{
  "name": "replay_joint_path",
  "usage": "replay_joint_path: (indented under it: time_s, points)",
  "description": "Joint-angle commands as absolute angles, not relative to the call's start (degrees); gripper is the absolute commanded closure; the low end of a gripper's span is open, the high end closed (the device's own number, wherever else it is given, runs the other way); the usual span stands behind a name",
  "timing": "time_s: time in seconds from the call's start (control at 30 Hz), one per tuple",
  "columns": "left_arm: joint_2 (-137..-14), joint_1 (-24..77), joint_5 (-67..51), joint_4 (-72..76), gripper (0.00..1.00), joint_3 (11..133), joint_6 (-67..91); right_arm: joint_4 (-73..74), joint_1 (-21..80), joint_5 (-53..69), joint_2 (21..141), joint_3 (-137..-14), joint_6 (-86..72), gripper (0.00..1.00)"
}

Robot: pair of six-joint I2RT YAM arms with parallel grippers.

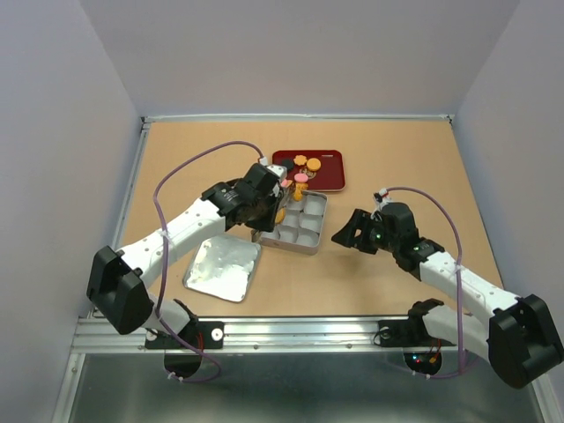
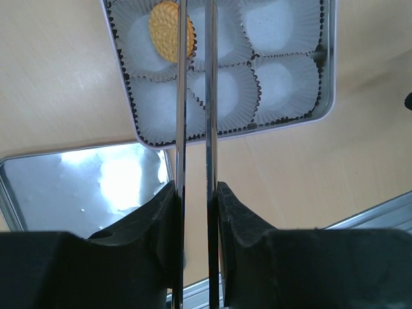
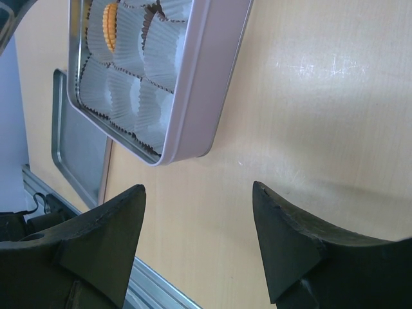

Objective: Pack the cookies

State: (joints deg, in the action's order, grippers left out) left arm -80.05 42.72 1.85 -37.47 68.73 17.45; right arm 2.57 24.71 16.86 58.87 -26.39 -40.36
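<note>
The cookies (image 1: 307, 164) are orange, pink and dark brown and lie on a dark red tray (image 1: 330, 179) at the back. One orange cookie (image 2: 170, 31) sits in a paper-lined compartment of the silver tin (image 2: 326, 71); it also shows in the right wrist view (image 3: 111, 26). My left gripper (image 1: 280, 196) hovers over the tin's far left part, its jaws shut on thin metal tongs (image 2: 180, 116). The blades stand slightly apart with an orange cookie between their tips, which run out of the left wrist view. My right gripper (image 1: 348, 234) is open and empty over bare table right of the tin (image 1: 300, 245).
The tin's flat silver lid (image 1: 223, 269) lies on the table left of the tin, near the front edge. It also shows in the left wrist view (image 2: 77, 187). A metal rail (image 1: 300, 333) runs along the near table edge. Walls enclose the table.
</note>
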Motion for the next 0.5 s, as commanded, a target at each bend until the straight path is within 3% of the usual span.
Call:
replay_joint_path:
  time_s: [0.0,0.23,0.47]
  points:
    - [-79.01,43.07,3.78,-34.81,0.84,67.41,18.11,0.53,24.43,16.52,58.45,-25.84,-40.43,0.28]
    - [-80.33,43.5,4.04,-34.45,0.83,66.18,18.11,0.53,24.52,16.61,58.97,-25.93,-40.43,0.28]
    - [-80.42,43.86,3.78,-34.54,0.64,66.88,17.84,0.53,24.43,16.52,58.89,-25.75,-40.34,0.28]
